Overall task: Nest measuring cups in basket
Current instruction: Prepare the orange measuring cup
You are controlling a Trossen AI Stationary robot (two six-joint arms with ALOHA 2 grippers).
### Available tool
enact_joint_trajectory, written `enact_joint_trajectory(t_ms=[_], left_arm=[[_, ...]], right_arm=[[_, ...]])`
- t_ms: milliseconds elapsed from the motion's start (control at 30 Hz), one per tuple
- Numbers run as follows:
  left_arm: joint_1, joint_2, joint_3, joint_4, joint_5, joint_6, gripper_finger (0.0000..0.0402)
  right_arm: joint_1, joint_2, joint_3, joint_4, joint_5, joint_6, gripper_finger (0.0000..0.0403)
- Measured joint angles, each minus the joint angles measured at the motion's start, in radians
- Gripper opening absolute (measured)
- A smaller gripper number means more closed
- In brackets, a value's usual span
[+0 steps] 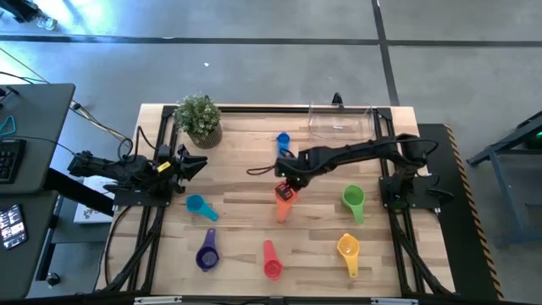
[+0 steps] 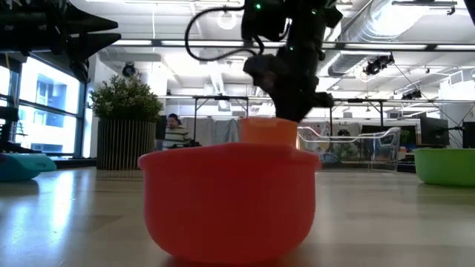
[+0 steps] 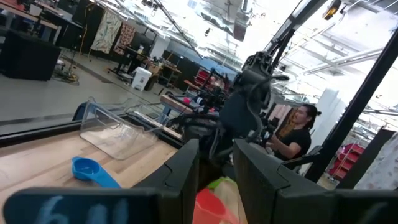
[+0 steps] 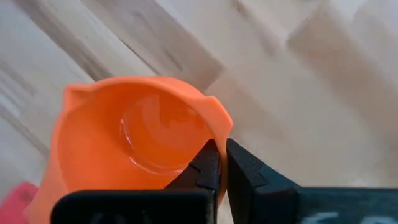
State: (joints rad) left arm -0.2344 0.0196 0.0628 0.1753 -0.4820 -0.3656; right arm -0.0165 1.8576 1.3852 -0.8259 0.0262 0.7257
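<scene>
From above, the right gripper (image 1: 286,185) sits mid-table over the orange cup (image 1: 284,202). Only its wrist view shows the fingers (image 4: 208,168) pinched on the cup's rim. The left gripper (image 1: 193,164) waits, fingers parted, near the left edge.

A potted plant (image 1: 199,119) stands at the wooden table's (image 1: 246,229) far left corner; a person (image 3: 297,133) sits beyond.

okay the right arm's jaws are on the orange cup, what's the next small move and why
Probably lift it straight up a little more. The right gripper has its jaws pinched on the rim of the orange cup, which looks to be off the table, and the basket sits apart at the far edge, so it must stay clear of the wood while carrying over.
</scene>
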Motion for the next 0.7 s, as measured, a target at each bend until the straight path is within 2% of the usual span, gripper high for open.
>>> enact_joint_trajectory(t_ms=[167,367,467,567,700], left_arm=[[0.000,0.000,0.000,0.000,0.000,0.000,0.0090],[0.000,0.000,0.000,0.000,0.000,0.000,0.0090],[0.000,0.000,0.000,-0.001,0.000,0.000,0.0090],[0.000,0.000,0.000,-0.003,-0.001,0.000,0.0090],[0.000,0.000,0.000,-0.005,0.000,0.000,0.0090]], right_arm=[[-0.019,0.000,0.033,-0.044,0.045,-0.254,0.0004],[-0.024,0.009,0.033,-0.038,0.026,-0.434,0.0004],[-0.023,0.009,0.033,-0.035,0.020,-0.496,0.0003],[-0.023,0.020,0.034,-0.027,-0.030,-0.547,0.0003],[-0.022,0.054,0.034,-0.029,-0.071,-0.558,0.0003]])
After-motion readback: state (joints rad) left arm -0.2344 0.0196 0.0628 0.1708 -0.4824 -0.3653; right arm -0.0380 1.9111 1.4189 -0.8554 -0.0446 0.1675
